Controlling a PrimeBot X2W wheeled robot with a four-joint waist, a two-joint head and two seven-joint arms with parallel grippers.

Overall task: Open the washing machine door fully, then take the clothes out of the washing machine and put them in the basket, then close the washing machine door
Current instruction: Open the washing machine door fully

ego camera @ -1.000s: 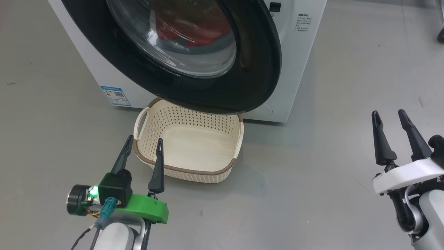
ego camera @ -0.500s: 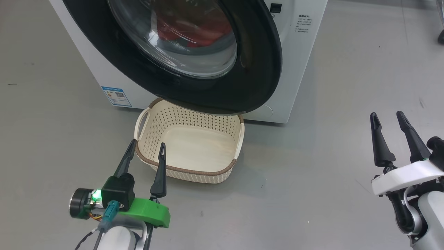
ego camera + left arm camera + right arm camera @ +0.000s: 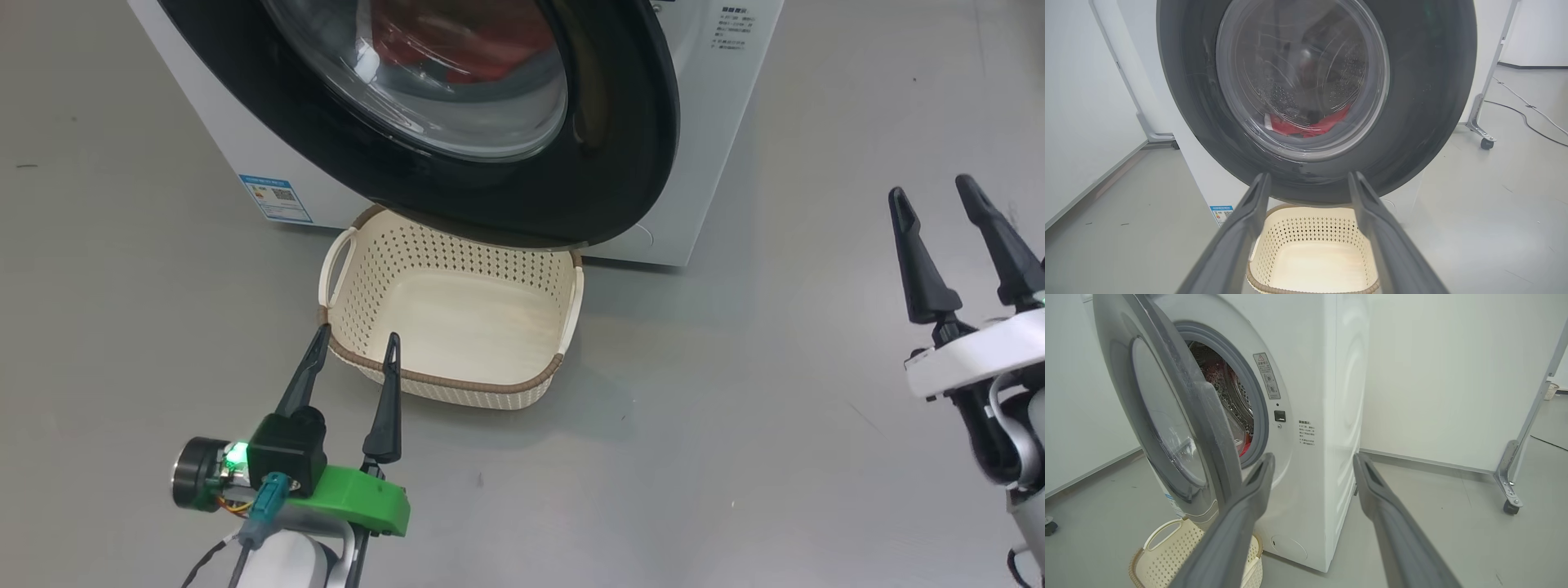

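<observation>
The white washing machine point(image 3: 710, 122) stands ahead, and its round black door point(image 3: 620, 163) hangs partly open over the cream basket point(image 3: 453, 384), which is empty on the floor. Red clothes point(image 3: 1310, 124) lie in the drum, seen through the door's glass and through the gap point(image 3: 1245, 447) beside the door. My left gripper point(image 3: 357, 341) is open, its tips at the basket's near left rim. My right gripper point(image 3: 931, 192) is open in the air to the right of the machine, apart from the door's free edge point(image 3: 1208, 428).
Grey floor surrounds the machine. A blue label point(image 3: 275, 198) sits at the machine's lower left corner. A metal frame leg with a caster point(image 3: 1511, 486) stands to the right, and a cable point(image 3: 1527, 118) runs across the floor behind.
The head view has shifted, so the whole scene sits a bit differently. My right gripper has risen in the view. The left gripper's tips sit slightly nearer the basket rim.
</observation>
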